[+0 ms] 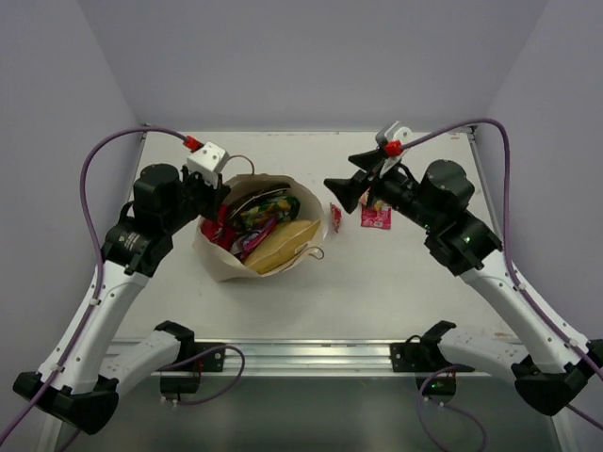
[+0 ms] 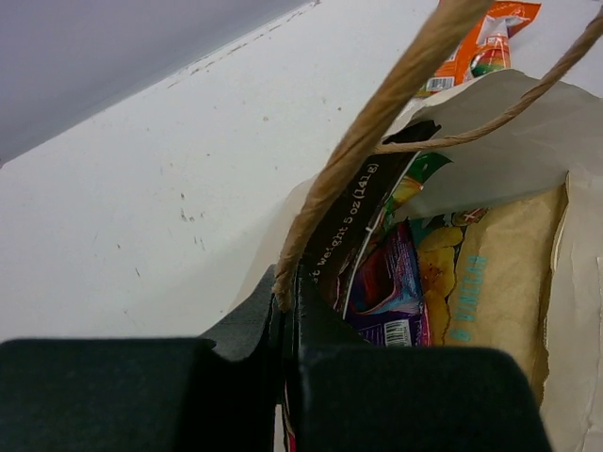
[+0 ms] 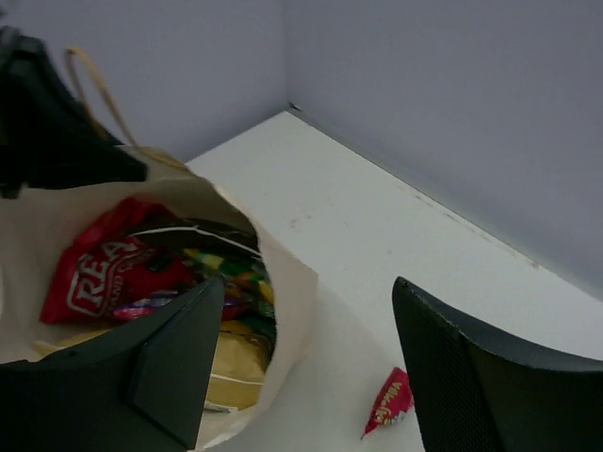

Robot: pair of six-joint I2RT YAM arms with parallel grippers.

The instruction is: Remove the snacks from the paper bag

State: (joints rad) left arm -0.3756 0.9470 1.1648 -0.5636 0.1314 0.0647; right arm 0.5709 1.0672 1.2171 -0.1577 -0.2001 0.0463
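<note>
Paper bag sits left of centre on your table, its mouth gaping and packed with snacks. Your left gripper is clamped tight on the bag's far-left rim, with a cord handle running out from between its fingers. Your right gripper hangs just right of the bag, jaws wide apart and holding nothing. Inside the bag you can see a tan-yellow chip bag and a red packet. Out on the table lie a magenta-pink packet and, beside the bag, a tiny red packet.
</note>
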